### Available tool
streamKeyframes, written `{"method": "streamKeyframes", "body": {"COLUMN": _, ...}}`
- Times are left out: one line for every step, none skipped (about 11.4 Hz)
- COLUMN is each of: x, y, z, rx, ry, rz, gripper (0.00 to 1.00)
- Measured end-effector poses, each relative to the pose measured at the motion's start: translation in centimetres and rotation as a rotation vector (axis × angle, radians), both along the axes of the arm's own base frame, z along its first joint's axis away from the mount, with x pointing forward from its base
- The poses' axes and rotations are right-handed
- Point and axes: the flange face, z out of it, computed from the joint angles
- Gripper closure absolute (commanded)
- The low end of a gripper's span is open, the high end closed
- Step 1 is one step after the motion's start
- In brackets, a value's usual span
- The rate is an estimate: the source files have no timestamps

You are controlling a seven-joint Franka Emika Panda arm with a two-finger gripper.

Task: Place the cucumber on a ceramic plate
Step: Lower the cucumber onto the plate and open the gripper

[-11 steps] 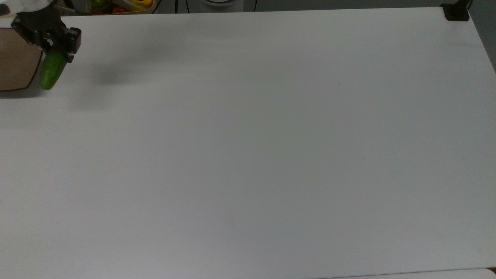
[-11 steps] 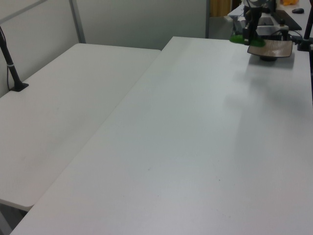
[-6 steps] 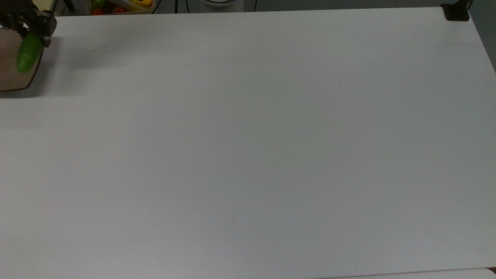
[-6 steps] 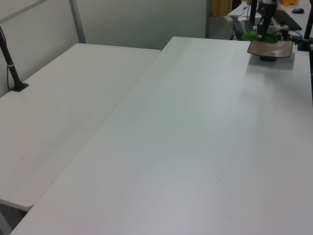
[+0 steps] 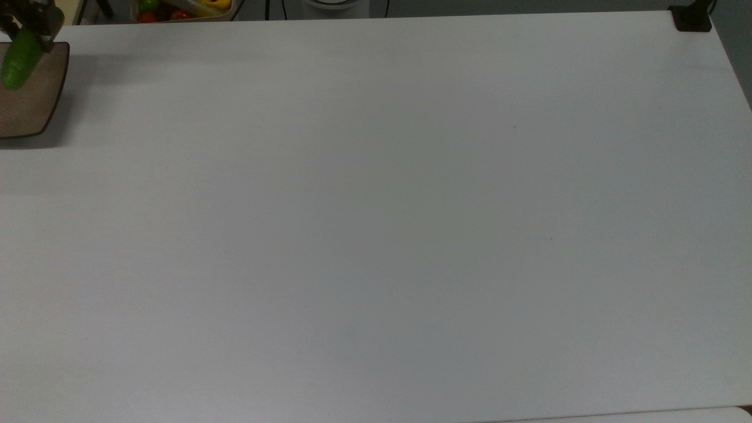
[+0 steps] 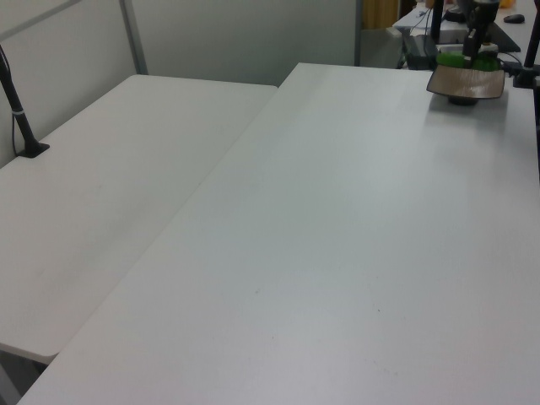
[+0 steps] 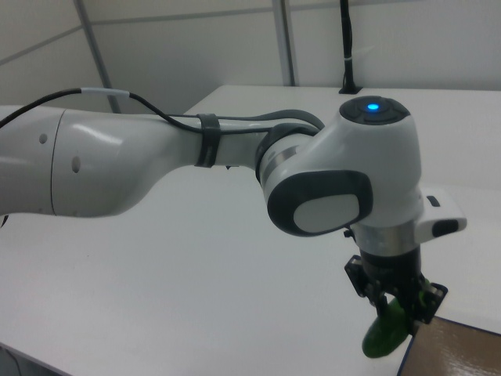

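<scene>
change: short glossy dark green cucumber, pinched in black two-finger gripper, has shifted toward 9 o'clock in top view | now: over brown squarish ceramic plate | judgement: lower, then release

The counter lies bare across the top view, giving open passage; the ceramic plate at the top view's far left is the lone obstacle.
</scene>
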Motion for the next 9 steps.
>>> {"method": "streamKeyframes", "body": {"x": -0.5, "y": -0.6, "z": 0.0, "rx": 0.000, "ry": 0.000, "rz": 0.013, "gripper": 0.69}}
{"method": "streamKeyframes", "body": {"x": -0.7, "y": -0.9, "z": -0.1, "rx": -0.001, "ry": 0.002, "rz": 0.031, "gripper": 0.69}}
{"method": "streamKeyframes", "body": {"x": -0.7, "y": -1.0, "z": -0.3, "rx": -0.002, "ry": 0.006, "rz": 0.050, "gripper": 0.69}}
{"method": "streamKeyframes", "body": {"x": -0.5, "y": -1.1, "z": -0.6, "rx": -0.014, "ry": 0.004, "rz": 0.058, "gripper": 0.69}}
{"method": "streamKeyframes", "body": {"x": 0.1, "y": -1.4, "z": -1.3, "rx": -0.035, "ry": -0.018, "rz": 0.055, "gripper": 0.69}}
{"method": "streamKeyframes", "body": {"x": 1.1, "y": -1.7, "z": -2.0, "rx": -0.074, "ry": -0.063, "rz": 0.048, "gripper": 0.69}}
{"method": "streamKeyframes", "body": {"x": 2.1, "y": -2.0, "z": -2.8, "rx": -0.114, "ry": -0.105, "rz": 0.043, "gripper": 0.68}}
{"method": "streamKeyframes", "body": {"x": 2.9, "y": -2.0, "z": -3.9, "rx": -0.137, "ry": -0.118, "rz": 0.047, "gripper": 0.60}}
{"method": "streamKeyframes", "body": {"x": 3.5, "y": -1.8, "z": -4.9, "rx": -0.146, "ry": -0.111, "rz": 0.061, "gripper": 0.58}}
